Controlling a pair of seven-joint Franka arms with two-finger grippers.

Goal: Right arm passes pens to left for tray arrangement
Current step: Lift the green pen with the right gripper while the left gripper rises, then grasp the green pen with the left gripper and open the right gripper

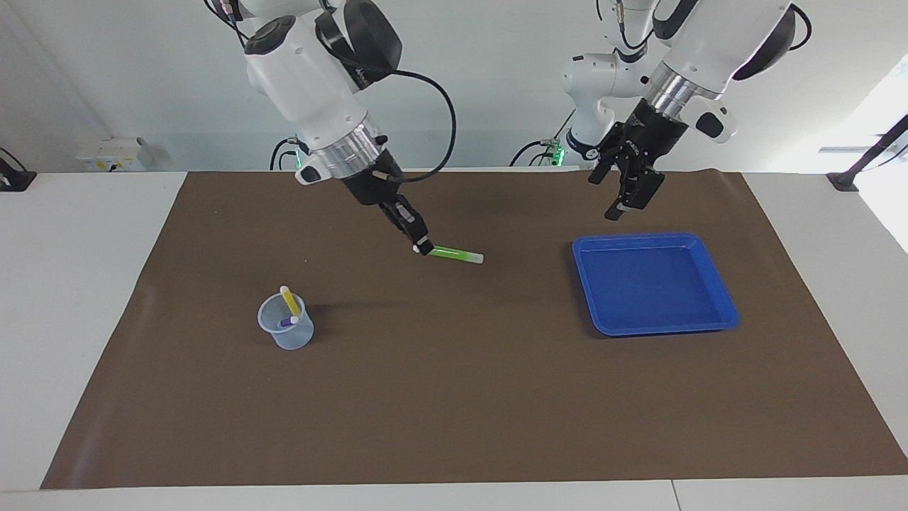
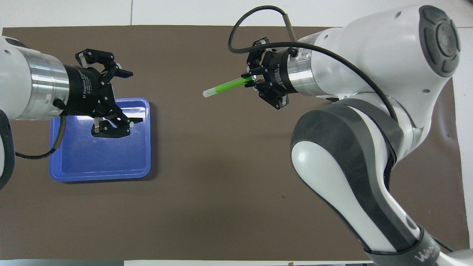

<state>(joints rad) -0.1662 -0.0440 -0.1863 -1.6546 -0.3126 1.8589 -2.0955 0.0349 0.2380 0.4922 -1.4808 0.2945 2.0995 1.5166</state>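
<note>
Mid-handover above the brown mat on the bench: my right gripper, up over the middle of the mat, has its fingers clamped on one end of the green pen, which sticks out level toward my left arm's end, a hold that I judge leaves most of the barrel free for the other hand to take. My left gripper hangs in the air by the tray's edge, turned toward the pen with its fingers spread wide and nothing between them, apparently ready to receive. Farther from me, the blue tray sits bare at my left arm's end, no pen laid in it yet. Farther out again, toward my right arm's end, the yellow pen and purple pen stand in a small clear cup, waiting their turn. The facing view shows that cup, both grippers' height above the mat, and the gap between pen tip and left gripper; the overhead view hides the cup under my right arm but shows the left fingers plainly apart and the pen aimed toward them.
</note>
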